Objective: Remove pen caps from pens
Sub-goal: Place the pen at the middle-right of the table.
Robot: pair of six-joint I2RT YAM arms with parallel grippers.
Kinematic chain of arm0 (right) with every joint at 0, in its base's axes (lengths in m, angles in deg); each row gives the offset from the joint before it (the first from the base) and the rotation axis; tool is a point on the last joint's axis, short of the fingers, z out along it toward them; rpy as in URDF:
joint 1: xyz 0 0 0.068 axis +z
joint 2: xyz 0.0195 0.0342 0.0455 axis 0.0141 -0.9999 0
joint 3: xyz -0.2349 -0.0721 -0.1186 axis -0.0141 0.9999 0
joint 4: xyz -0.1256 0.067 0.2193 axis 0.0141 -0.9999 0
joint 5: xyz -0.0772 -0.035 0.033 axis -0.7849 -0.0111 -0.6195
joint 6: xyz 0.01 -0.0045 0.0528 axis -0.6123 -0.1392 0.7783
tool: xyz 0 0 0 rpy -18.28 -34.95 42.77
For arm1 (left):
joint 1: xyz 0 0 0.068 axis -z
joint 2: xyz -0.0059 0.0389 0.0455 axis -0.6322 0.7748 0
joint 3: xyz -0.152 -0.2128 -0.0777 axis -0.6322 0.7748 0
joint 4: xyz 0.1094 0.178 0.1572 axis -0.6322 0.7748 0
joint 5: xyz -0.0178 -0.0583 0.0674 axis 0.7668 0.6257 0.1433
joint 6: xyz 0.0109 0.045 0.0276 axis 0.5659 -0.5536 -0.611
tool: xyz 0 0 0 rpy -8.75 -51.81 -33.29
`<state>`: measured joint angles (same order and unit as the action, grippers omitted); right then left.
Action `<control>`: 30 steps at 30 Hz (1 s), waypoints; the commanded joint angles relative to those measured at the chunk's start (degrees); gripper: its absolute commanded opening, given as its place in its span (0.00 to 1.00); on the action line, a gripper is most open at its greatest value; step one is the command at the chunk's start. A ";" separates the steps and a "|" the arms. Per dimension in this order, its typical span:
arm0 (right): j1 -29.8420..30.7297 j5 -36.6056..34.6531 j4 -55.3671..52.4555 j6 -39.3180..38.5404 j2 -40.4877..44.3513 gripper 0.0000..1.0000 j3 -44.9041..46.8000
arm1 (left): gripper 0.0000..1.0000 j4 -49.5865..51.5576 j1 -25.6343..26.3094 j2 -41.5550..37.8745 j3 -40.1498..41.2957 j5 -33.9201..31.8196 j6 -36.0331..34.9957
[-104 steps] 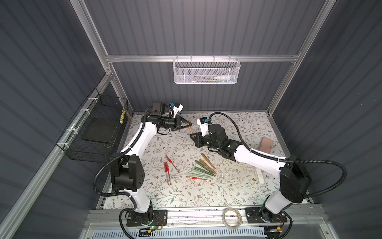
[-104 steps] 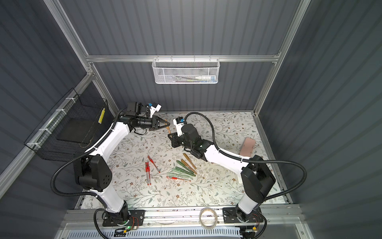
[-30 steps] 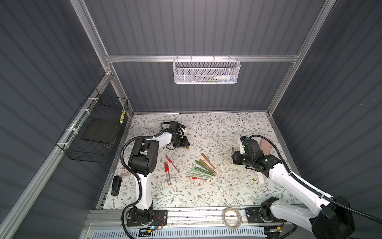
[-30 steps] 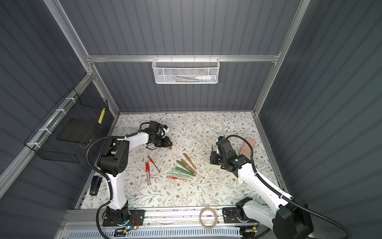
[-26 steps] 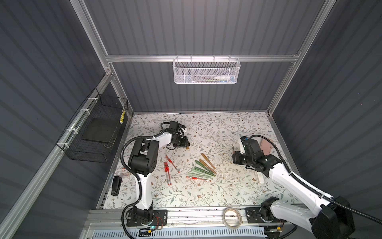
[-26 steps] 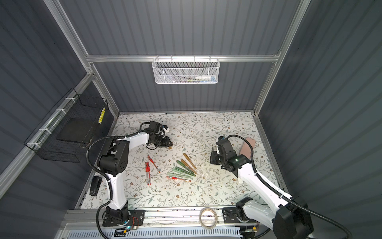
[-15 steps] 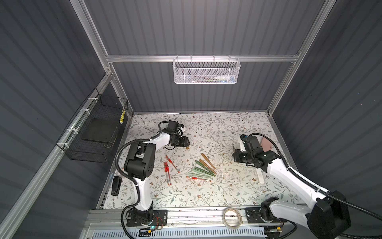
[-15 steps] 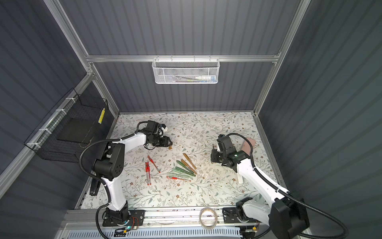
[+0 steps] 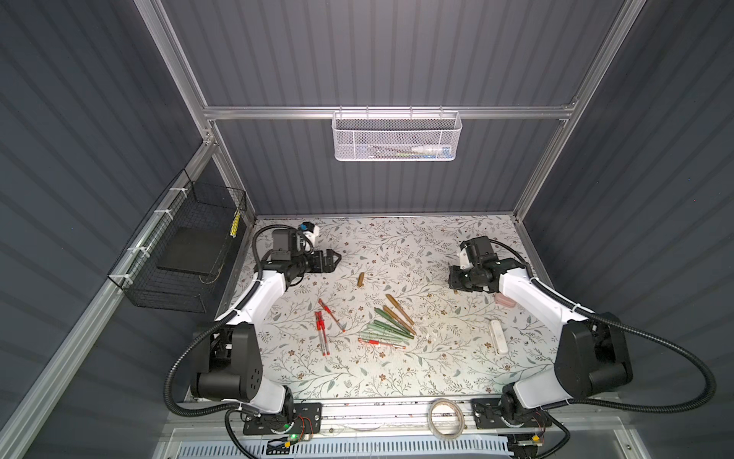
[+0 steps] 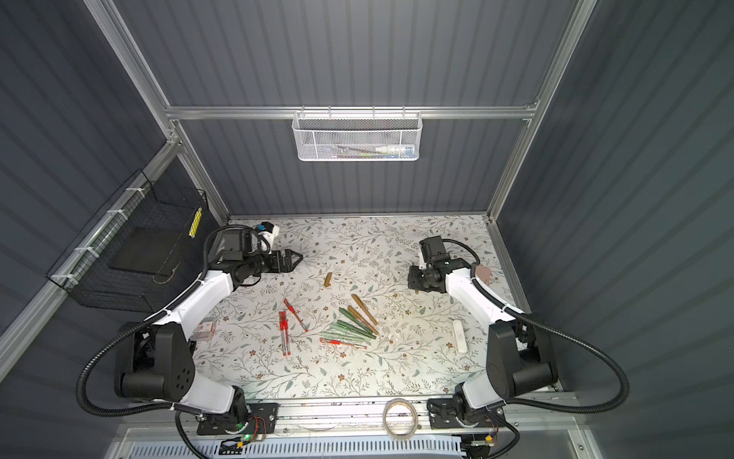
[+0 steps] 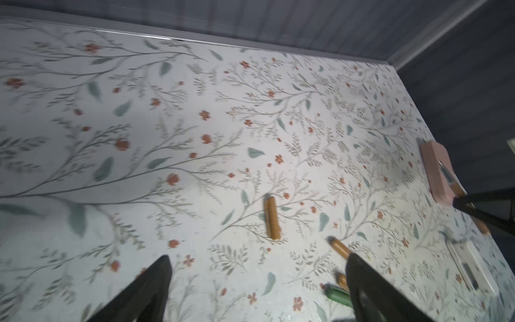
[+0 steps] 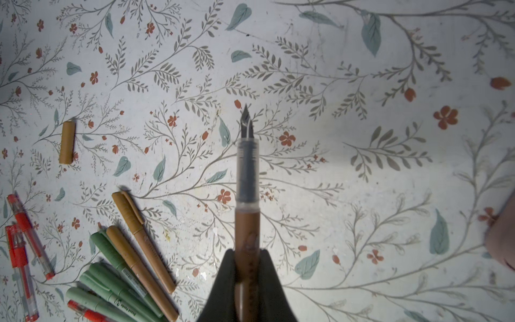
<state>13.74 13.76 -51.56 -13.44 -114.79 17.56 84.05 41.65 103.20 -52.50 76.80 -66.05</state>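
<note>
A gold-brown pen [image 12: 247, 223] is held by its barrel in the closed right gripper [image 12: 247, 258], bare nib kept off the bench [image 12: 362, 195]. A loose gold-brown cap [image 11: 272, 217], probably its own, lies before the wide-open, empty left gripper [image 11: 258, 258].

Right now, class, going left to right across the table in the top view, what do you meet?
In order: left gripper → loose cap → green pens → right gripper → white bar.
</note>
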 commanded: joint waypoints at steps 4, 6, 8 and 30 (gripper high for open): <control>-2.41 0.11 -0.91 -2.17 -9.23 0.00 -5.49 | 1.00 -2.85 -3.52 -3.29 2.13 3.99 2.09; -2.75 -0.27 -0.66 -2.06 -11.89 0.00 -6.73 | 1.00 -2.94 -4.06 -3.36 2.03 4.11 2.16; -3.00 -0.78 -0.08 -1.93 -13.90 0.00 -7.33 | 1.00 -2.86 -4.37 -3.31 1.97 3.91 2.02; -3.65 -5.56 -0.17 -1.57 -22.32 0.10 -10.72 | 1.00 -2.42 -7.45 -2.72 0.60 4.89 4.01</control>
<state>10.22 9.65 -49.94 -14.55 -135.95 7.77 81.16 34.61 100.95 -50.80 80.28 -62.99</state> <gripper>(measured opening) 0.122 0.997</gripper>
